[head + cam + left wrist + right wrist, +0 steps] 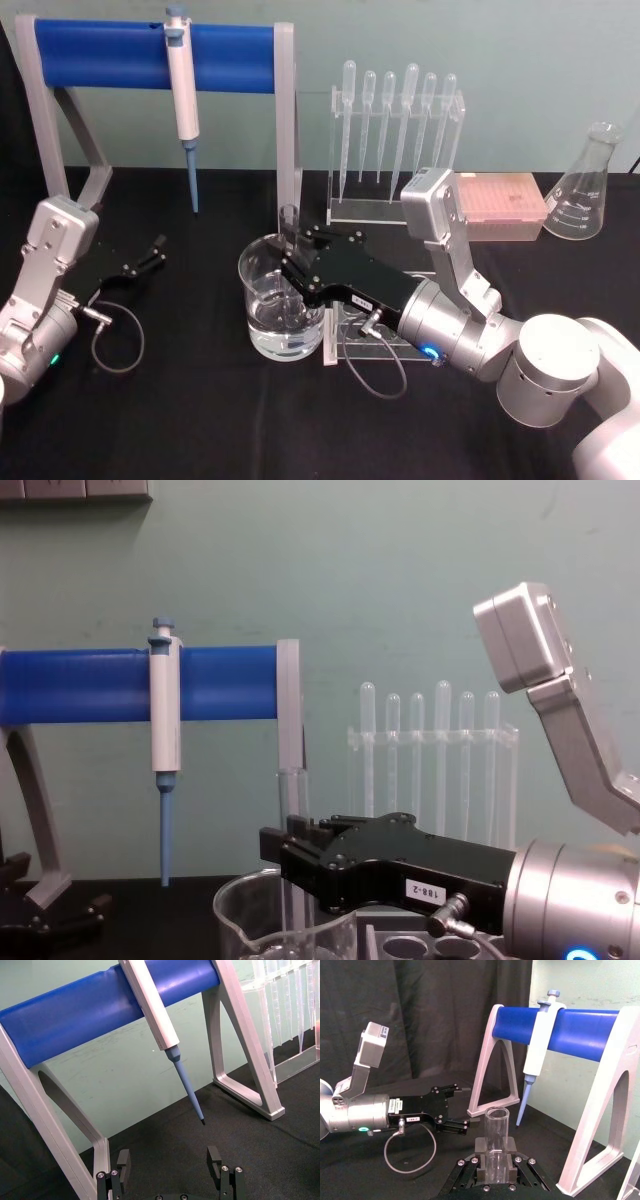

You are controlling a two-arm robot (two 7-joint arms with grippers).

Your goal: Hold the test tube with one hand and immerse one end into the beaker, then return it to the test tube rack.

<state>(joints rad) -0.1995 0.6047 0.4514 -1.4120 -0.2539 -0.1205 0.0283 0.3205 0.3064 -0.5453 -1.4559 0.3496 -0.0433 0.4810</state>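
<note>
the right gripper (293, 262) is clamped on the test tube (290, 225), upright, its lower end down inside the beaker (252, 290) near the middle of the surface (200, 420); the left gripper (143, 260) rests at the left, fingers apart

We are reading "188-2" in dark digits on a small white label (424, 890) that is sticking on the side of the right gripper (285, 855), in the chest view. The left gripper (462, 1109) is carrying a similar white label (412, 1119) and the flask (585, 190) is showing white scale marks, but we are not managing to read either.
</note>
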